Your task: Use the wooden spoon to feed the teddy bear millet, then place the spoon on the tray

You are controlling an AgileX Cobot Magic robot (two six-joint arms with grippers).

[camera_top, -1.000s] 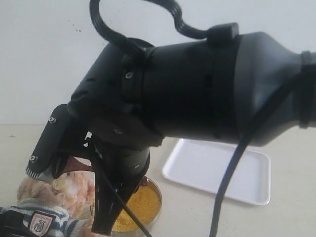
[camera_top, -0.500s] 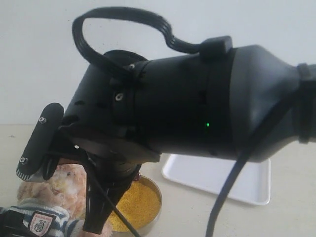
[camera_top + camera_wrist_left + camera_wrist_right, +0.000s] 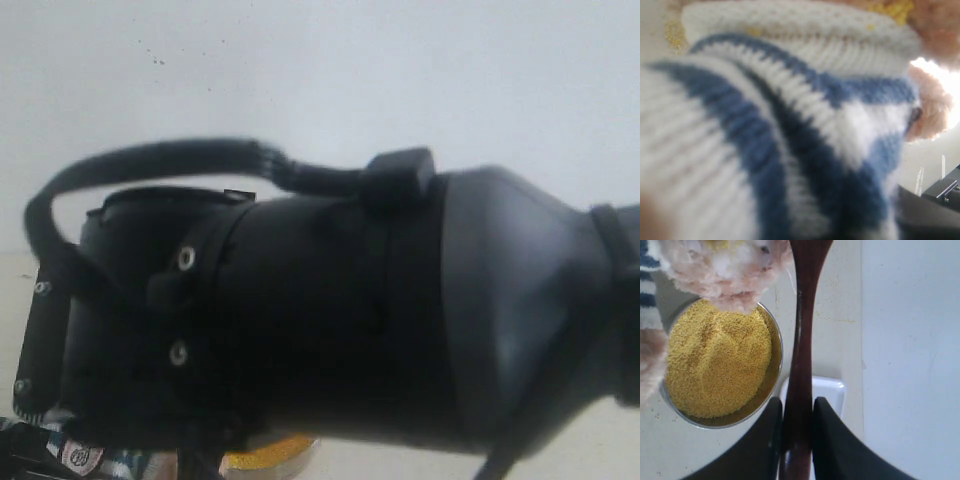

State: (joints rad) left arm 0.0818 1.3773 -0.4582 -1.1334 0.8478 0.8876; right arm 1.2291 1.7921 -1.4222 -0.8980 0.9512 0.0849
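My right gripper (image 3: 797, 407) is shut on the thin handle of the dark reddish-brown wooden spoon (image 3: 802, 330). The spoon's bowl end reaches up beside the teddy bear's fluffy face (image 3: 722, 265). Yellow millet (image 3: 715, 360) fills the round metal bowl (image 3: 776, 340) just under the bear's face. A corner of the white tray (image 3: 832, 390) shows beyond the bowl, behind the spoon handle. The bear's navy-and-white striped shirt (image 3: 790, 130) fills the left wrist view, with a few millet grains (image 3: 892, 7) on its fur. One of my left gripper's fingers shows at the lower right.
In the exterior view my right arm (image 3: 330, 320) covers nearly everything. Only the bear's chest badge (image 3: 80, 455) and a sliver of the millet (image 3: 270, 455) show under it. A white wall stands behind the table.
My right arm has swung nearer the exterior camera with the spoon. It now hides the tray and most of the bear and bowl, which were visible before.
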